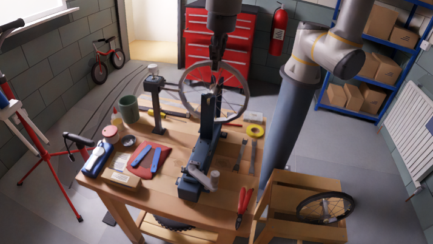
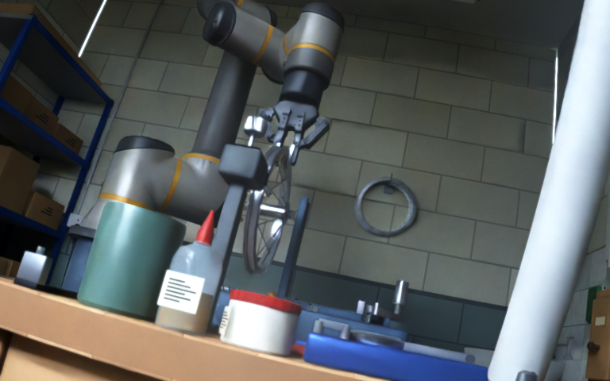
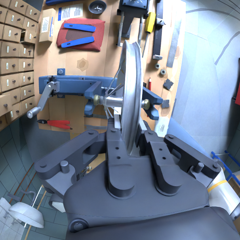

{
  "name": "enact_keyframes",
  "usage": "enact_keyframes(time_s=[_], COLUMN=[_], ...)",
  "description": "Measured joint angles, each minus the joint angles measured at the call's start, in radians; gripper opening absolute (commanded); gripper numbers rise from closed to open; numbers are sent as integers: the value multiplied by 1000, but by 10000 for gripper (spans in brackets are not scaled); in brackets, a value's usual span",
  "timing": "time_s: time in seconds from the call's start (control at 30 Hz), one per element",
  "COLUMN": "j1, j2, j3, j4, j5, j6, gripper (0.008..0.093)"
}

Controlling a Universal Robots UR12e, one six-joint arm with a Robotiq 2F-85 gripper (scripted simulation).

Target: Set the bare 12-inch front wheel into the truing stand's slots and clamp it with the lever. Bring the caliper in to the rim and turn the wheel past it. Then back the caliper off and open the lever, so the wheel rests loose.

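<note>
The top of the wheel's rim is partly hidden between my fingers in the wrist camera, where my gripper (image 3: 132,138) pinches the rim from above with one finger on each side. The bare spoked wheel (image 1: 213,91) stands upright with its axle in the slots of the blue truing stand (image 1: 203,142). My gripper (image 1: 216,65) is closed on the rim at its highest point. The stand's grey lever (image 1: 202,176) sticks out at the near end of the base. The caliper post (image 1: 155,100) stands left of the wheel, its arm reaching toward the rim (image 2: 265,202).
The wooden bench (image 1: 169,170) carries a green cup (image 1: 129,108), glue bottle (image 2: 191,278), red cloth with blue tyre levers (image 1: 147,157), yellow tape (image 1: 254,131), wrenches and red pliers (image 1: 243,205). A second wheel (image 1: 325,207) leans in a wooden crate on the right.
</note>
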Motion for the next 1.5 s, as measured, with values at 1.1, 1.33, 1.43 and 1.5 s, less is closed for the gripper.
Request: enact_keyframes(time_s=[1.1,1.33,1.43,1.5], j1=[86,98,101,103], j2=[-29,-30,-30,-30], j3=[89,100,103,105], j4=[-206,-235,-243,-247], j5=[-127,-146,-151,-154], j6=[72,81,83,85], gripper=[80,80,80,80])
